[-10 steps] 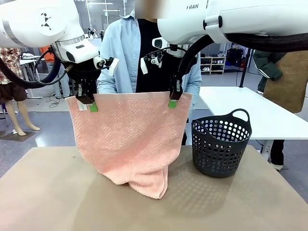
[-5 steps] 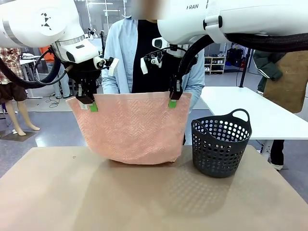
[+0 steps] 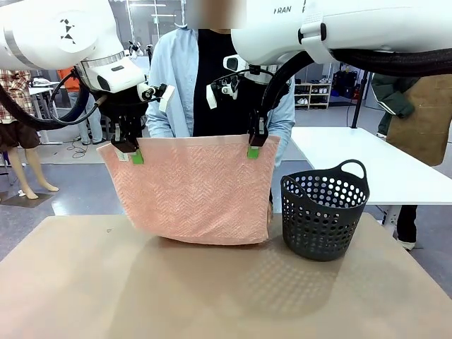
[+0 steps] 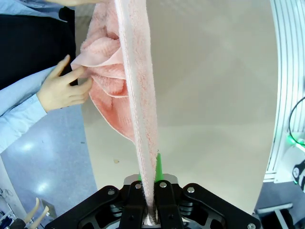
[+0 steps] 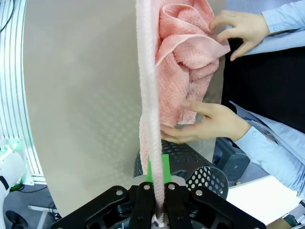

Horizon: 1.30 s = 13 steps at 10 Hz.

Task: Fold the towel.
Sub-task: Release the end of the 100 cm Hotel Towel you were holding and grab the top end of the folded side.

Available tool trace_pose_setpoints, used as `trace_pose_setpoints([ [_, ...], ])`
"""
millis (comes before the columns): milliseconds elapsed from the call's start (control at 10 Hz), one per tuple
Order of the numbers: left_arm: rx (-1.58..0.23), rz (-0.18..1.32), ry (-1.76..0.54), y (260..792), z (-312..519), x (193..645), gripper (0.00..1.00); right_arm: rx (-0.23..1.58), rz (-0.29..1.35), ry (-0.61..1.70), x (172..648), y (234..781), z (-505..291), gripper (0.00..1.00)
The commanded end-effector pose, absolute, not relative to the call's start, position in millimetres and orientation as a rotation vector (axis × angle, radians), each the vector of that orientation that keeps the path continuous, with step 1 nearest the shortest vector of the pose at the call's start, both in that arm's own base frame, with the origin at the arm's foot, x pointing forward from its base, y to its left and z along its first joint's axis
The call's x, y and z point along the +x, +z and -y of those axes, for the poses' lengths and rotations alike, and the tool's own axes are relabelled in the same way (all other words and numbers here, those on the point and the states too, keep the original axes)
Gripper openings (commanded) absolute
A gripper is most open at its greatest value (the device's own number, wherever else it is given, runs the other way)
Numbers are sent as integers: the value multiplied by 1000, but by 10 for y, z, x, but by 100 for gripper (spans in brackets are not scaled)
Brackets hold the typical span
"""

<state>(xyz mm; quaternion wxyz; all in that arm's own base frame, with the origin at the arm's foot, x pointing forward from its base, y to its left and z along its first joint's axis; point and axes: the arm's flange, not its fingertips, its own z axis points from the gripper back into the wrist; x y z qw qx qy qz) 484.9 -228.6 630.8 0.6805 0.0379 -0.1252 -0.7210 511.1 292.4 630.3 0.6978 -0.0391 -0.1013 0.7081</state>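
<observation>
Front view: towel hangs over the table, left gripper and right gripper each clamped on a top corner; soft, limp, light terry, probably best gripped at corners or hem.

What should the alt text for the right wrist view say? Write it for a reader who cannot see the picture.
A pink towel runs up the picture edge-on from the right arm's shut fingers, which pinch its edge. To its right a person's two hands, upper and lower, hold its bunched part, with a tan table and a dark perforated basket behind.
</observation>
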Motion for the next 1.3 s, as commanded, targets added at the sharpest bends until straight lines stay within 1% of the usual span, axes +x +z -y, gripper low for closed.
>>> trace_pose_setpoints([
  [0, 86, 281, -1617, 6310, 2275, 4854, 0, -97, 225, 1576, 5117, 6306, -2915, 0],
  [1200, 86, 281, -1617, 6310, 2275, 4854, 0, -97, 225, 1576, 5117, 6306, -2915, 0],
])
